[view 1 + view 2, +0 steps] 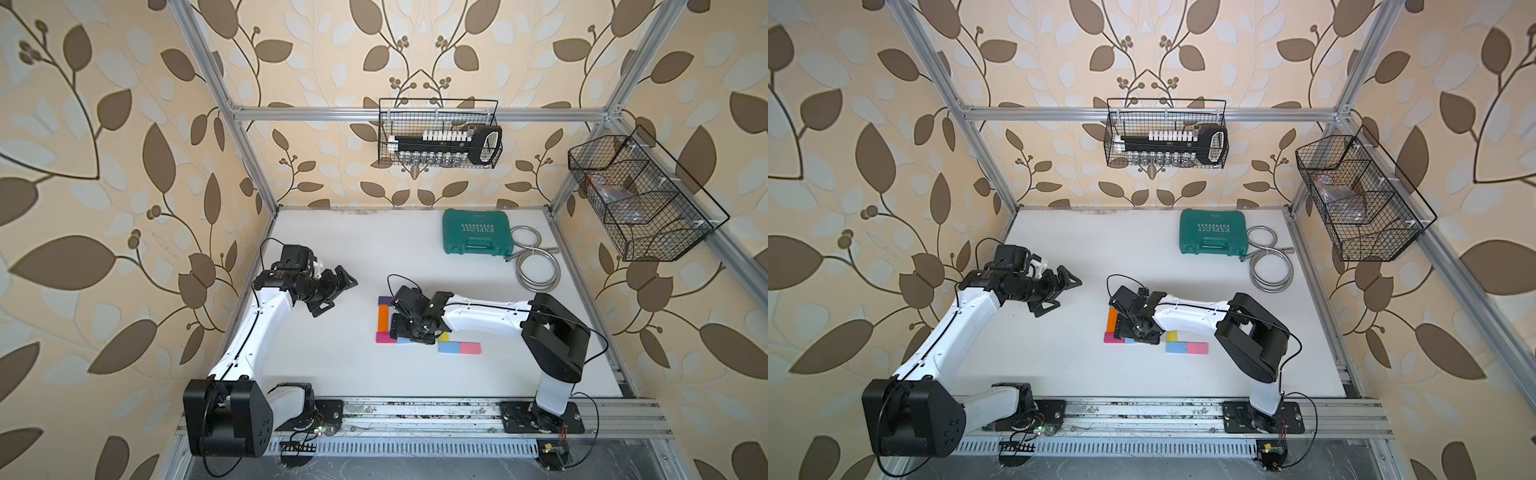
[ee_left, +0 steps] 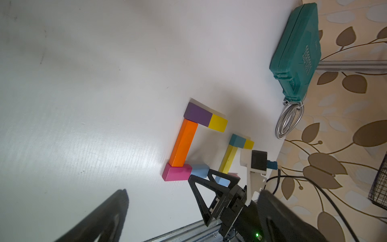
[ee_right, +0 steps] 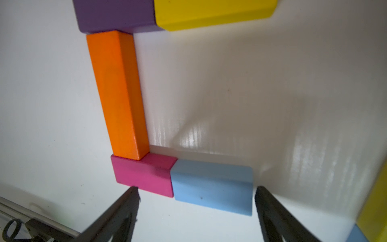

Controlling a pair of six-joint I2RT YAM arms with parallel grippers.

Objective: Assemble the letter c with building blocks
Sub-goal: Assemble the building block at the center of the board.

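My left arm [image 1: 249, 332] sits nearest the lens, the left gripper [image 1: 336, 296] spread wide and empty over the table [image 1: 353, 241] on the left. Mid-table, the right gripper [image 3: 195, 188] is released too, jaws apart with the light blue block [image 3: 211, 186] between them. That block touches the magenta block [image 3: 144, 174]. 1 orange bar [image 3: 117, 94] runs far to the purple block [image 3: 115, 14] and the yellow block [image 3: 209, 12]. 5 more blocks [image 1: 459, 348] lie just right.

Right arm [image 1: 478, 316] hides most of the light blue block [image 1: 404, 340]
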